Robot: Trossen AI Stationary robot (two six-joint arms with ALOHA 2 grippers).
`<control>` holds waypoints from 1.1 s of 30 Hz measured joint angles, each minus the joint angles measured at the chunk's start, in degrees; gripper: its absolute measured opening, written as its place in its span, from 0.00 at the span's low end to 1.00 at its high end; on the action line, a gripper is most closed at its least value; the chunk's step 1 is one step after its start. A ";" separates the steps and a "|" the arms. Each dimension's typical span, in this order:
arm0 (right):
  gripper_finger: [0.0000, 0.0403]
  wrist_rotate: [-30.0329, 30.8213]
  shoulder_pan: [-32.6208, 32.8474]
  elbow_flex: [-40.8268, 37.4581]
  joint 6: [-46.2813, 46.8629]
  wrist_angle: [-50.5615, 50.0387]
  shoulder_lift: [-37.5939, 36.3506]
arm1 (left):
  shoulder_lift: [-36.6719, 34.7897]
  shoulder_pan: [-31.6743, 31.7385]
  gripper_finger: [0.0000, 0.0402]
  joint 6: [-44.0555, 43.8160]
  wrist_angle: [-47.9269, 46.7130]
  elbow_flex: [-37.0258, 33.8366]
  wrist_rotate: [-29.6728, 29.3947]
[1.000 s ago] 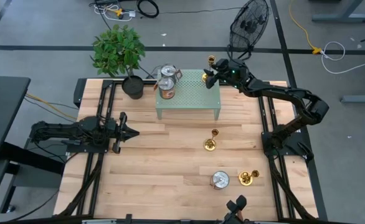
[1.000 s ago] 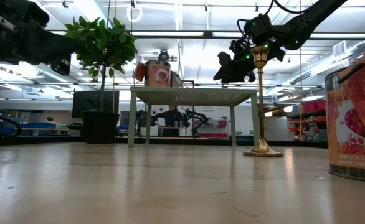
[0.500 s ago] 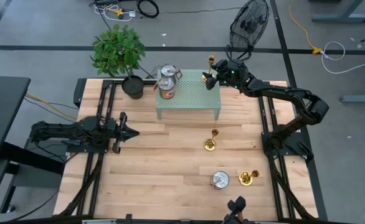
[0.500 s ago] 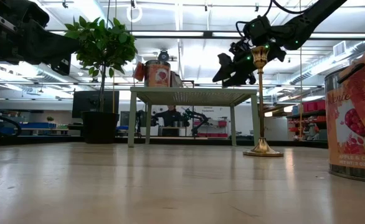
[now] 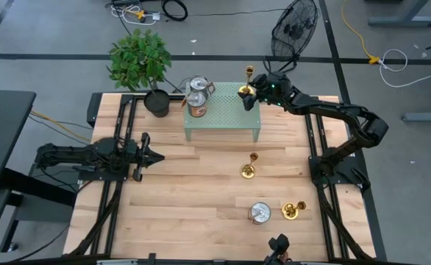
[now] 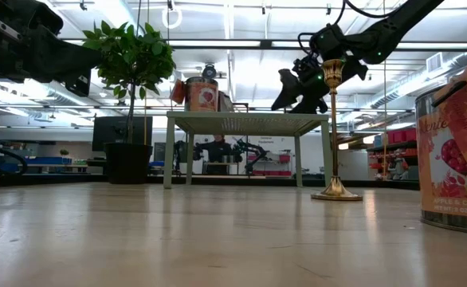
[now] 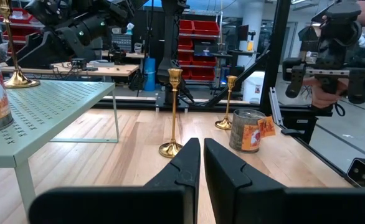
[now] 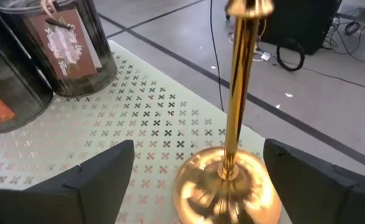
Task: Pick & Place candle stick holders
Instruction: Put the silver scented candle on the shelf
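Raised stand point(image 5: 223, 118): far middle of the surface point(image 5: 186, 206).
On stand: two tins point(image 5: 196, 96) at its left end; one candle stick holder point(image 5: 246, 90) upright at its right corner.
Right hand point(image 5: 254, 94): around that holder, fingers apart.
Plant point(image 5: 142, 62): left of stand.
Near right: two holders point(image 5: 248, 169), one tin point(image 5: 259, 213).
Left hand point(image 5: 148, 155): left side, fingers together.

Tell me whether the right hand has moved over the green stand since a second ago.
Barely. In the high view the right hand is still at the green stand's right edge, around the candle stick holder standing at that corner.
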 joint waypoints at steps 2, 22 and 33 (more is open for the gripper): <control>0.91 -0.17 -0.02 0.00 0.00 -0.29 -0.02 | 0.01 0.00 0.07 0.02 0.01 0.00 0.00; 0.93 -2.05 0.15 0.01 -0.50 -12.37 -8.13 | 0.02 0.02 0.07 0.02 0.01 -0.02 0.00; 0.93 -4.66 2.22 0.00 -0.38 -26.66 -17.04 | 0.02 0.00 0.07 0.02 -0.01 0.00 0.00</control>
